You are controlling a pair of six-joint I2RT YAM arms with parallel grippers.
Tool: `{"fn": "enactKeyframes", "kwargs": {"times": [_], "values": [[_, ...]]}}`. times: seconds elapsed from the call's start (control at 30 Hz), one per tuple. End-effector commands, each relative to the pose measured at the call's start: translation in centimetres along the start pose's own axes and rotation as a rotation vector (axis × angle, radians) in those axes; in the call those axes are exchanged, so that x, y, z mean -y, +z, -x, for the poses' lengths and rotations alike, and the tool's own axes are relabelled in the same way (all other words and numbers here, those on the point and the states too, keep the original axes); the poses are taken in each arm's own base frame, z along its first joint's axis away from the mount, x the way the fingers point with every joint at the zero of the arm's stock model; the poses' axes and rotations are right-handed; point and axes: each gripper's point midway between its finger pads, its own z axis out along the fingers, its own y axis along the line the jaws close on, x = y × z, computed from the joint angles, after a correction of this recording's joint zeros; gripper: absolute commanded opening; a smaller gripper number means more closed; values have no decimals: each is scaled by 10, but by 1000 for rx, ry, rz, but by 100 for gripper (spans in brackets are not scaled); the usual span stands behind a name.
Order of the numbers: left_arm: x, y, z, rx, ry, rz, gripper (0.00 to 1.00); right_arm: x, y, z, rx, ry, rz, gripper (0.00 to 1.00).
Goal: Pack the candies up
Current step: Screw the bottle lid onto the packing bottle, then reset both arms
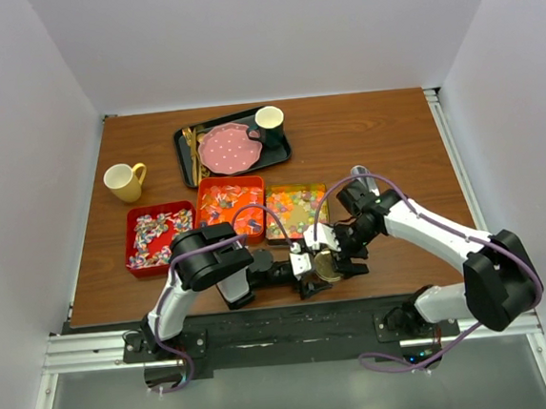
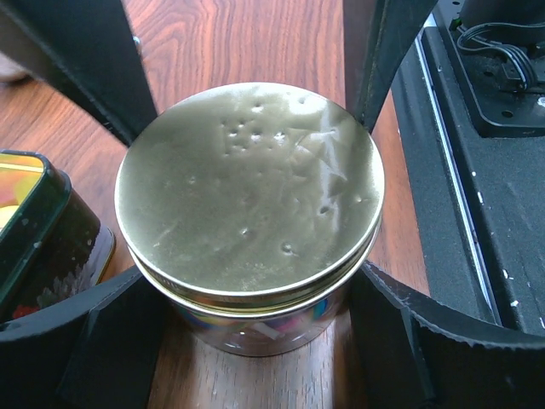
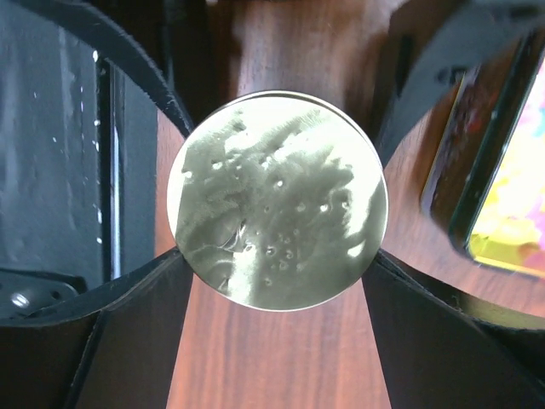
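A clear glass jar (image 2: pixel 255 328) with a gold lid (image 2: pixel 247 183) stands on the wooden table near the front edge, with coloured candies (image 2: pixel 285 326) showing through its wall. My left gripper (image 2: pixel 254 290) is shut on the jar's body, one finger on each side. From above, my right gripper (image 3: pixel 272 256) is shut on the lid (image 3: pixel 277 200), its fingers touching the rim at both sides. In the top view both grippers meet at the jar (image 1: pixel 327 266). More candies lie in three trays: purple-pink-white wrapped ones (image 1: pixel 156 236), orange-red ones (image 1: pixel 230 206), tiny yellow-orange-green ones (image 1: pixel 297 210).
A black tray (image 1: pixel 283 151) at the back holds a pink dotted plate (image 1: pixel 227 148), a dark cup (image 1: pixel 269 122) and gold cutlery (image 1: pixel 190 150). A yellow mug (image 1: pixel 124 181) stands at the left. The yellow-candy tray's rim (image 2: pixel 38 213) is close beside the jar. The black base rail (image 2: pixel 477 213) runs along the near edge.
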Motion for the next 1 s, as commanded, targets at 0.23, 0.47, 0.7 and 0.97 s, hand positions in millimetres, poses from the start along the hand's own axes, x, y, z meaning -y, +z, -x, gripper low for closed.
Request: {"fn": "enactKeyframes", "kwargs": {"times": [0.23,0.47,0.7,0.97], "values": [[-9,-19,-26,-79,49,47,64,-4,3,-3,-2,176,-41,99],[3,-49,-5,-113,7,23,100,7,-31,-4,-21,198,-130,99],[4,-92,42,-120,-52,-13,100,32,-85,-29,-82,380,-366,99],[-112,-153,123,-160,-65,499,100,123,-165,-13,50,861,-826,99]]}}
